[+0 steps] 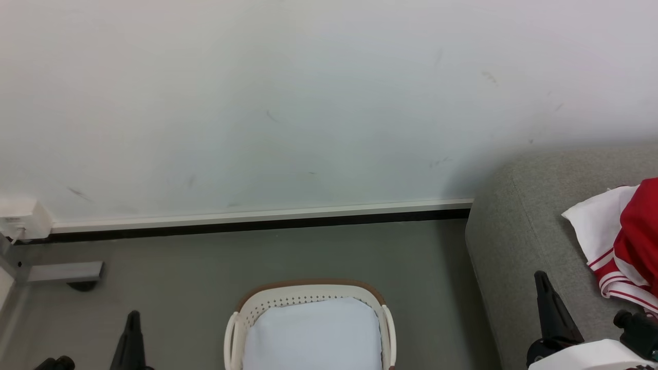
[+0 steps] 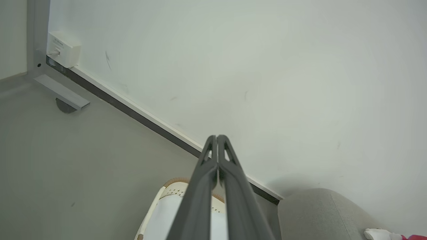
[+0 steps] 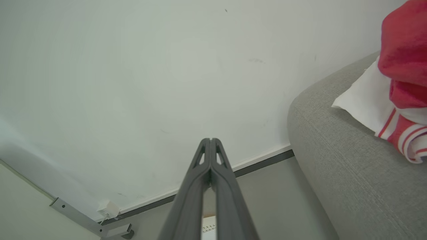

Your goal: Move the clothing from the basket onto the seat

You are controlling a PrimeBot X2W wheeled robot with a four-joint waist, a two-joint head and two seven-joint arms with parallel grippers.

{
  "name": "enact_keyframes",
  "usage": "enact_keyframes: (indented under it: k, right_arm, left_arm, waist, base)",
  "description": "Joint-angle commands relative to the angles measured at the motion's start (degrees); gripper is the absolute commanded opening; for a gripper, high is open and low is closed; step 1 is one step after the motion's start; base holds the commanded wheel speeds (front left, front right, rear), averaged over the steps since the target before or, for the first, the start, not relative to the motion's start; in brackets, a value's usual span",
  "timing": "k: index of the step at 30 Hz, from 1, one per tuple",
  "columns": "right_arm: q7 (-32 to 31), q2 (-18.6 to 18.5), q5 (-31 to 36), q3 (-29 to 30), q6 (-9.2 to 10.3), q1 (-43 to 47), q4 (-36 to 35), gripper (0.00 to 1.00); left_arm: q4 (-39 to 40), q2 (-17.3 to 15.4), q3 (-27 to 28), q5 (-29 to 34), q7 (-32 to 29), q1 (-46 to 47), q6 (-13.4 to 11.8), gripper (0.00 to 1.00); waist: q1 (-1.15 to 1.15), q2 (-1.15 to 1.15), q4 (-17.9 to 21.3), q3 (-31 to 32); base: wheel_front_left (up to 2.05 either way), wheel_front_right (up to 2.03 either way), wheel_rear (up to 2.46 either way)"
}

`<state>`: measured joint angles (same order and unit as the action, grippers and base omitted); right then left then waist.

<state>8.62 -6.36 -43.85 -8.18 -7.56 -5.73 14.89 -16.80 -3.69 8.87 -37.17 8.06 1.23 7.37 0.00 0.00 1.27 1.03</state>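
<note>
The cream-white basket (image 1: 308,300) with a brown rim stands on the floor at the bottom centre, its pale bottom bare; the basket (image 2: 173,190) also lies below my left fingers. Red and white clothing (image 1: 624,241) lies on the grey seat (image 1: 514,241) at the right, and the clothing (image 3: 400,76) rests on the seat (image 3: 337,160) in the right wrist view. My left gripper (image 2: 217,137) is shut with nothing in it, left of the basket in the head view (image 1: 133,314). My right gripper (image 3: 210,140) is shut and empty, over the seat's front edge (image 1: 540,275).
A white wall with a dark skirting strip (image 1: 257,223) runs behind the basket. A grey metal bracket (image 1: 64,271) and a white box (image 1: 20,216) sit at the far left. Grey floor (image 1: 180,277) lies between the bracket and the basket.
</note>
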Motion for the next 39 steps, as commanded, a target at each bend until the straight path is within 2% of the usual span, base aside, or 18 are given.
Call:
enact_keyframes:
  k: [1, 21, 39]
  right_arm:
    - [-0.34, -0.01, -2.02, 0.77, 0.03, -1.08, -0.83, 0.00]
    - [-4.23, 0.64, -15.70, 4.38, 0.05, -0.97, -0.97, 0.00]
    - [-7.25, 1.29, -25.74, 7.18, 0.07, -0.89, -1.05, 0.00]
  left_arm:
    - [0.88, -0.28, 0.09, -2.03, -0.45, 1.47, 0.05, 0.00]
    - [1.52, -0.01, -0.63, -17.34, -4.52, 2.63, 0.08, 0.00]
    - [1.95, 0.20, -1.07, -28.57, -7.58, 3.45, 0.11, 0.00]
  waist:
    - [0.00, 0.00, -0.02, -0.02]
    - [0.00, 0.00, -0.27, -0.26]
    - [0.00, 0.00, -0.50, -0.48]
  base:
    - [0.00, 0.00, 0.00]
    - [0.00, 0.00, 0.00]
    - [0.00, 0.00, 0.00]
